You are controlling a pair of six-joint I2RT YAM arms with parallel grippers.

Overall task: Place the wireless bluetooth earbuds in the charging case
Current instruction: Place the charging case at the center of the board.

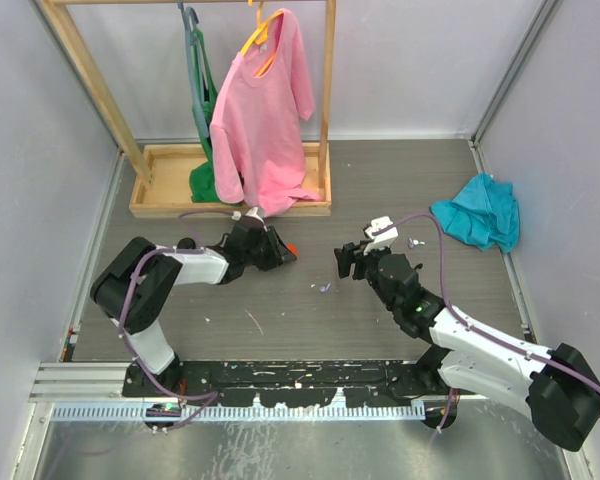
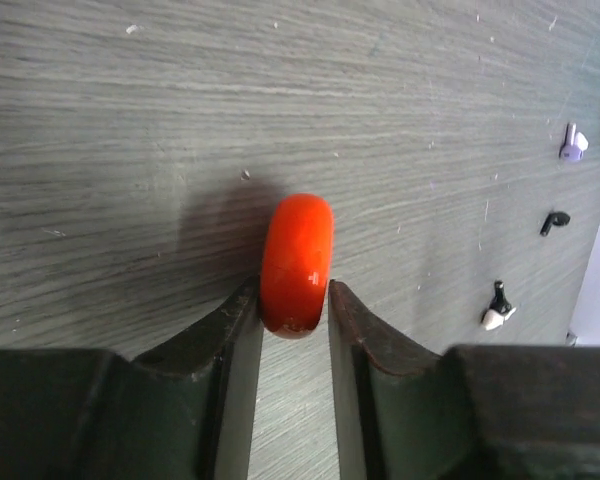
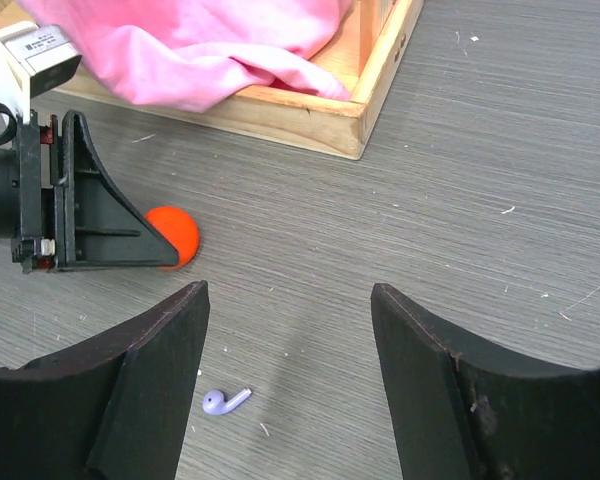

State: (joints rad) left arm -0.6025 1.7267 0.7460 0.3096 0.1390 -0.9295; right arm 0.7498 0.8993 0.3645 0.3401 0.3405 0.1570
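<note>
No legible text, brand, number or sign in any view. White sticker (image 3: 40, 48), seen from right wrist, carries fine print, too blurred to read.

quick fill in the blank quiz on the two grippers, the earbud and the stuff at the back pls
1. The left gripper is opening around the red round case, which stands on its ____.
2. The jaws of the right gripper are ____.
3. The lilac earbud lying on the table is held by ____ gripper.
4. The shirt hanging from the wooden rack is ____.

Missing words: edge; open; neither; pink
</note>
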